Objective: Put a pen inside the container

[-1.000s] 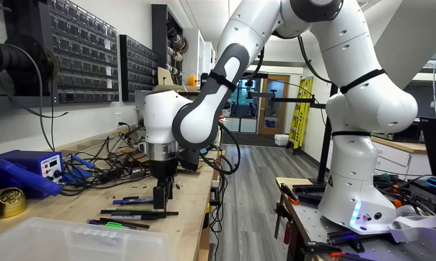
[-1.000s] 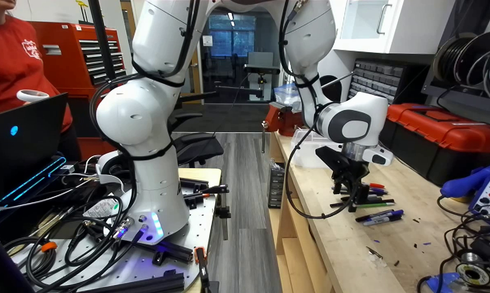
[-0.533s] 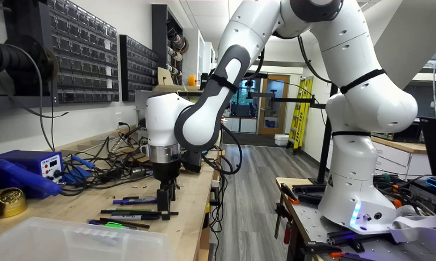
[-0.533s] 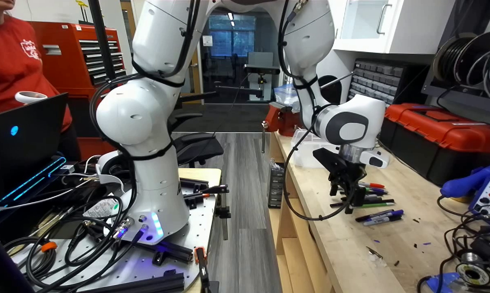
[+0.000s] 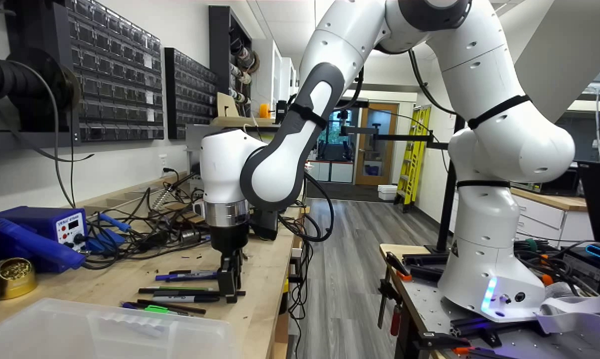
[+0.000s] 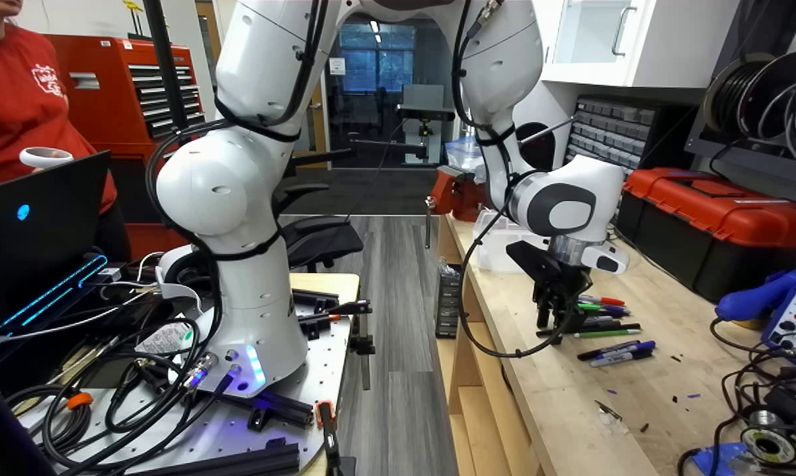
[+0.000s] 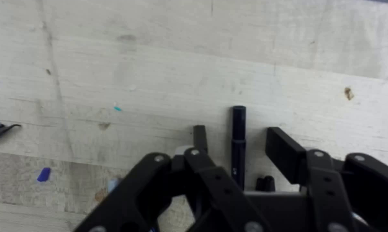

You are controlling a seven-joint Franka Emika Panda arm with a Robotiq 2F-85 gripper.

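The dark pen (image 7: 238, 129) should be squeezed slowly and evenly (the pincer (image 7: 239, 141) is spread wide on either side).

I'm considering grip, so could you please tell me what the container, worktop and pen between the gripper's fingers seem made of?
Container: probably plastic, frosted; it looks translucent. Worktop: apparently wood, matte; grain and seams show. Pen: possibly plastic, smooth; evenly dark, without grain.

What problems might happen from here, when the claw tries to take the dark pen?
The open claw straddles the dark pen near one end, so the pen may tilt when lifted.
Two black tips beside it could be pinched or pushed as the claw closes.
A tilted pen might then catch the rim of the container.
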